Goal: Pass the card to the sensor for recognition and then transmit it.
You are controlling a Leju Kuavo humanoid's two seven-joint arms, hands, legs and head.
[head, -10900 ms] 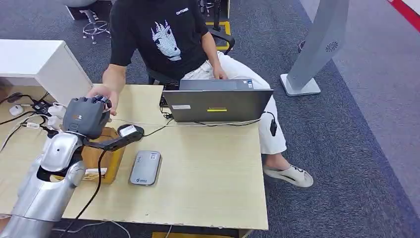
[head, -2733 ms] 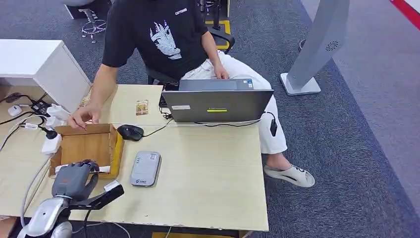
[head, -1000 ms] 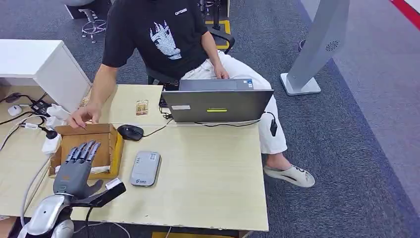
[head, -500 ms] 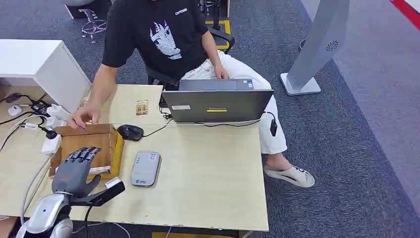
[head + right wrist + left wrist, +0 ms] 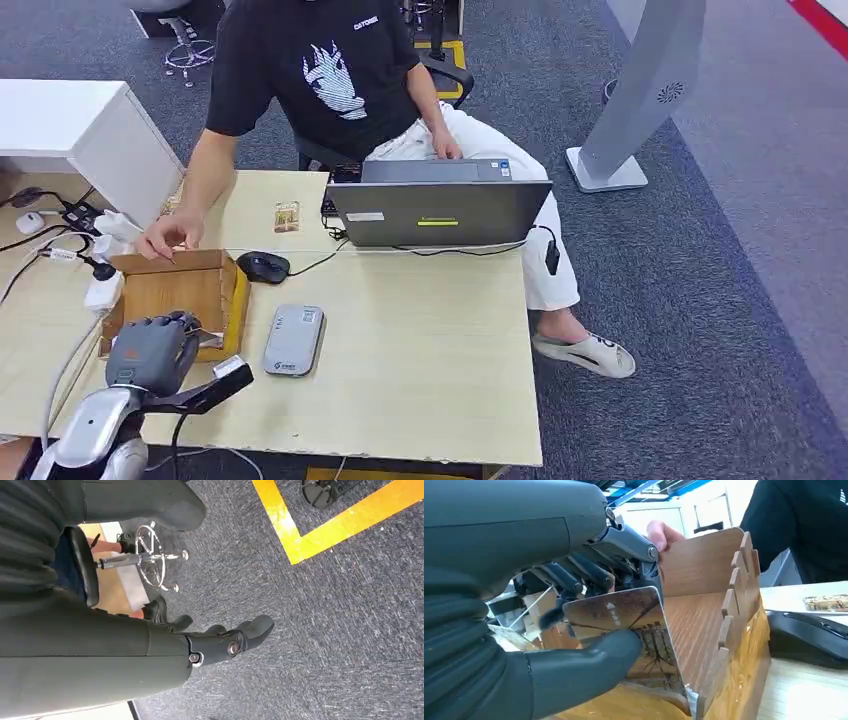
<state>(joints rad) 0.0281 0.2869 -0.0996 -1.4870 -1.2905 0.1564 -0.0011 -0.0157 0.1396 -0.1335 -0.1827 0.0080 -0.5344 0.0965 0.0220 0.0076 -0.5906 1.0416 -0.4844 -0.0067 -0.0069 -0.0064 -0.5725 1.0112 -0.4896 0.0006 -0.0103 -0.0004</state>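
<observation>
My left hand [image 5: 150, 350] is curled over the near end of an open wooden box [image 5: 172, 263] at the table's left. In the left wrist view this hand [image 5: 549, 580] pinches a brown card with a tree picture [image 5: 636, 625] between thumb and fingers, lifted just inside the box [image 5: 704, 565]. The grey card sensor [image 5: 294, 339] lies flat on the table right of the box, apart from the hand. My right hand [image 5: 165, 650] hangs over the carpet with its fingers loosely apart and nothing in them.
A seated person rests a hand [image 5: 165, 235] on the box's far edge, also seen as fingertips [image 5: 661, 532]. A second card [image 5: 287, 216], a black mouse [image 5: 263, 266] and a laptop [image 5: 440, 210] lie beyond the sensor. Cables and a power strip [image 5: 85, 215] crowd the left side.
A second ago my left hand's fingers were stretched out over the box; they have curled in and now grip the card. The person's hand has stayed on the box edge.
</observation>
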